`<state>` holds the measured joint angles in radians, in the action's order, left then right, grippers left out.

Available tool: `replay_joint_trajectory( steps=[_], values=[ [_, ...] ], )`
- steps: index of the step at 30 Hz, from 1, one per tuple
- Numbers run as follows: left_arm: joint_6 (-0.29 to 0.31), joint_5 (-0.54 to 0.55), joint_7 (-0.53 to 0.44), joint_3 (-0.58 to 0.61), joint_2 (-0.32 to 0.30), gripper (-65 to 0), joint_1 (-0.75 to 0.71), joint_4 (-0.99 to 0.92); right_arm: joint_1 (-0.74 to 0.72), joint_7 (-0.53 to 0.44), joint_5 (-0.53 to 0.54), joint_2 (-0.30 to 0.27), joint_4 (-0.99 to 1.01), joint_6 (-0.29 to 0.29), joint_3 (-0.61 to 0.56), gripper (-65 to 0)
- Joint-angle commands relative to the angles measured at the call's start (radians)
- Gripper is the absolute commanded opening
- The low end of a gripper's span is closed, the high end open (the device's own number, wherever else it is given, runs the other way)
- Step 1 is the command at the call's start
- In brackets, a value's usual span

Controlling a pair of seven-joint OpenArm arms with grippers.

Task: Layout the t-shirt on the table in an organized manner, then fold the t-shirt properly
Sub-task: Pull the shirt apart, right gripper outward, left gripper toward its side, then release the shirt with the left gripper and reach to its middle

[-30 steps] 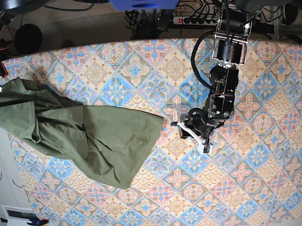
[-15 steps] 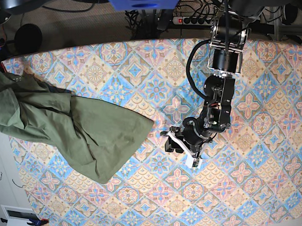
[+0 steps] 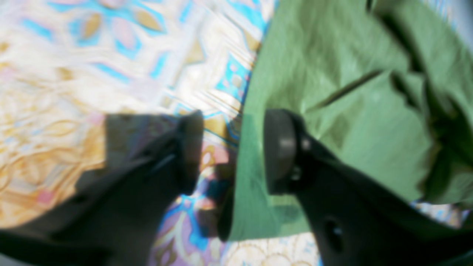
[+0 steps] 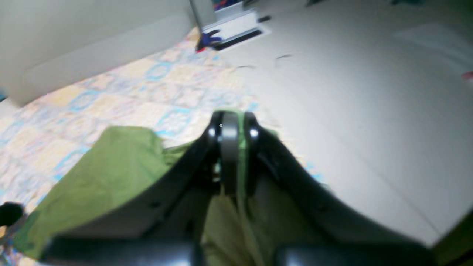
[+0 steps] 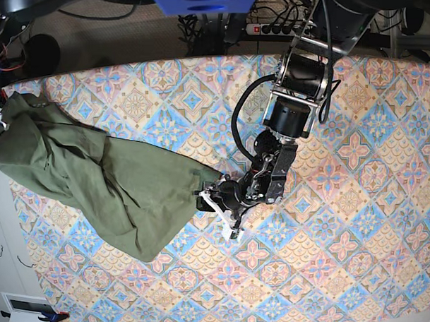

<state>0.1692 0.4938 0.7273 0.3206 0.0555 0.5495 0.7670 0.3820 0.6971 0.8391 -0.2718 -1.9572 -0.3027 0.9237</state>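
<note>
Progress so far looks pretty minimal, honestly. The shirt isn't fully laid out yet: the t-shirt (image 5: 110, 186) is partly spread, fairly flat toward the table's middle and in folds elsewhere, on the base view's left part of the table (image 5: 345, 255), with one end draped past the table edge where it is pinched between the closed jaws of the right gripper (image 4: 231, 147). Green cloth can be seen squeezed between those pads in the right wrist view, so that corner is definitely held.

The left gripper (image 5: 220, 212) is parked right at the shirt's pointed edge nearest the table's middle. In the left wrist view its jaws are spread apart, with the cloth's edge running up through the gap between them; one pad sits over the fabric and the other over bare tablecloth. Nothing is clamped there yet, though the picture is quite blurry.

So the layout step is judged to be barely underway. That edge would need to be grabbed, the shirt pulled out flat with sleeves and collar sorted, and all the folding is left to be done.
</note>
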Motion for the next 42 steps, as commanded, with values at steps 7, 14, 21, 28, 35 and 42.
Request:
replay_joint_trajectory(
  steps=[7,14,21,28,35,42],
  values=[
    [0.013,0.013,-0.024,0.119,0.01,-30.7,0.02,-0.004,-0.001,-0.032,0.013,-0.025,-0.017,0.0,-0.004,-64.1],
    [0.238,0.013,-0.018,0.137,0.005,-65.0,0.016,0.001,-0.001,-0.032,0.026,-0.025,-0.017,0.0,-0.005,-64.1],
    [0.237,0.016,-0.01,0.133,-0.127,-65.0,-0.003,0.141,0.001,-0.03,0.047,-0.025,-0.017,0.0,-0.007,-64.1],
    [0.235,0.098,0.186,-0.12,-0.368,-65.0,-0.219,0.607,0.001,-0.03,0.047,-0.025,-0.017,0.0,-0.114,-64.0],
    [0.238,0.104,0.272,-0.275,-0.556,-65.0,-0.596,1.021,0.001,-0.03,0.047,-0.025,-0.015,0.0,-0.154,-64.0],
    [0.238,0.093,0.271,-0.383,-0.652,-65.0,-0.897,1.132,0.001,-0.026,0.047,-0.028,-0.015,0.0,-0.154,-64.0]
  ],
)
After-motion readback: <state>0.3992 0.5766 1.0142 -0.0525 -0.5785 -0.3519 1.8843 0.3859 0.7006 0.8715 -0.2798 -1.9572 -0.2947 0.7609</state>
